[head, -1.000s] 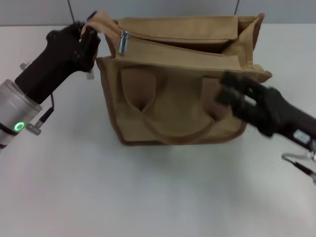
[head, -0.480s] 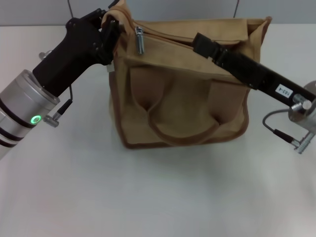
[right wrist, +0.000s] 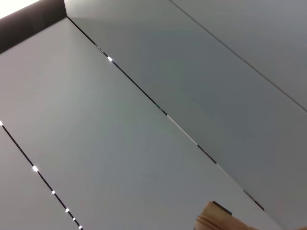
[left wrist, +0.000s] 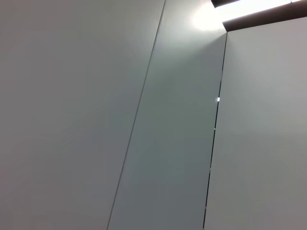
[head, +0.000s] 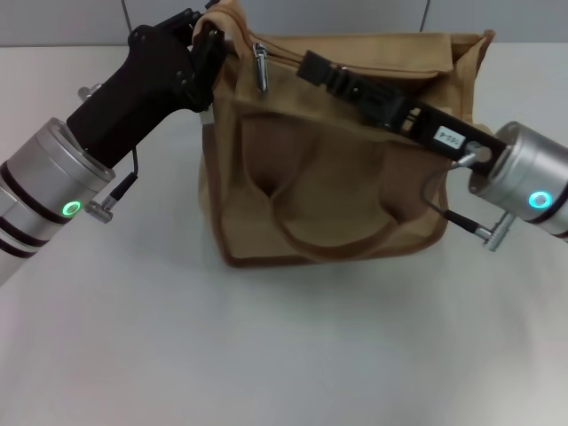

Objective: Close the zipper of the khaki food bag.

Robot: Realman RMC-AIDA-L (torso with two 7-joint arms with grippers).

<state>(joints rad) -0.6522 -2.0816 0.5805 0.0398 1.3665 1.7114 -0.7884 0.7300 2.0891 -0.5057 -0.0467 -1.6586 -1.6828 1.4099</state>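
Observation:
The khaki food bag [head: 337,177] stands upright on the white table, its front handle [head: 330,238] hanging down. The zipper's silver slider and pull tab [head: 260,66] hang at the left end of the bag's top edge. My left gripper [head: 210,40] is shut on the bag's top left corner and holds it up. My right gripper [head: 312,65] reaches across the bag's top from the right, its tip just right of the slider and apart from it. A bit of khaki fabric [right wrist: 217,221] shows in the right wrist view. The left wrist view shows only wall panels and a bright light.
The white table [head: 266,355] stretches in front of and beside the bag. A grey wall rises close behind the bag. My right arm's silver wrist [head: 524,186] and its cable hang by the bag's right side.
My right arm has swung from the bag's right front up over its top toward the slider. My left gripper has shifted right and up with the bag's corner.

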